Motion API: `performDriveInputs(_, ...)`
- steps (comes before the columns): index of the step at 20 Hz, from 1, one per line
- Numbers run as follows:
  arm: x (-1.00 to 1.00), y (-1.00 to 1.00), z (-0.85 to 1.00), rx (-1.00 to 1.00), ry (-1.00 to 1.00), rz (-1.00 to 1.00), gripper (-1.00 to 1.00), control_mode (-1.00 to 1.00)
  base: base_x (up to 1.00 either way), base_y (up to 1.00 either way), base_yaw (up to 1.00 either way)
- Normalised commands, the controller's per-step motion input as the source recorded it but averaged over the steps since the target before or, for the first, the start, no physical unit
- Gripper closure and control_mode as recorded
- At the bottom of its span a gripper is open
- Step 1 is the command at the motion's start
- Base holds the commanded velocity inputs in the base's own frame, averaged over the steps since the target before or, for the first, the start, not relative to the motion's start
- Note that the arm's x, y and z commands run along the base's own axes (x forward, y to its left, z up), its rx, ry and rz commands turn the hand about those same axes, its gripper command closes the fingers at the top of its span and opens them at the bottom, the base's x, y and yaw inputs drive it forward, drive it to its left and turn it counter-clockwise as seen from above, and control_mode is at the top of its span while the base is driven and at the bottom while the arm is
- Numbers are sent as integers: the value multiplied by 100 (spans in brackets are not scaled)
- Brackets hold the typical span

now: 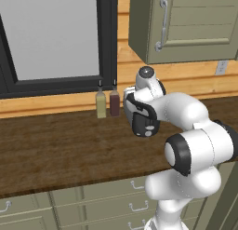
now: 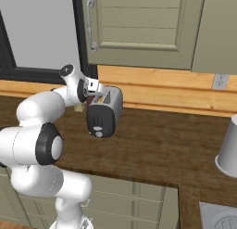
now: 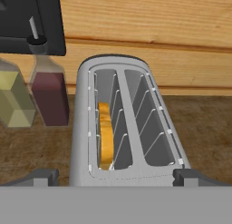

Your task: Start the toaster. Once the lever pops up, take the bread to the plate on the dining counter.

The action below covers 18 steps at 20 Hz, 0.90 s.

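Note:
The silver-white toaster (image 3: 127,128) stands on the dark wood worktop (image 1: 56,150) near the plank wall, its black end panel (image 2: 99,121) facing the robot. On that panel the lever (image 2: 96,127) is a small light tab above the round knob. A tan-yellow slice of bread (image 3: 106,137) sits deep in the toaster's left slot; the right slot holds nothing. My gripper (image 3: 115,177) hovers just above the toaster's near end. It is open, with one dark fingertip (image 3: 43,175) on each side of the toaster and nothing held. The plate and the dining counter are out of view.
Two slim bottles, one yellowish (image 1: 101,104) and one dark red (image 1: 114,102), stand just left of the toaster against the wall. A green-grey cabinet (image 1: 186,24) hangs above. On the right of the worktop is a grey cylinder (image 2: 230,149). Drawers (image 1: 107,201) front the worktop.

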Motion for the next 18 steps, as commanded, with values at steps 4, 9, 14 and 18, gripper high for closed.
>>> performDriveInputs(4, 0, 0, 0, 0, 0, 0, -100, -100, 0, 0, 0)
performDriveInputs(9, 0, 0, 0, 0, 0, 0, -100, -100, 0, 0, 0)
performDriveInputs(14, 0, 0, 0, 0, 0, 0, -100, -100, 0, 0, 0)
performDriveInputs(18, 0, 0, 0, 0, 0, 0, -100, -100, 0, 0, 0)
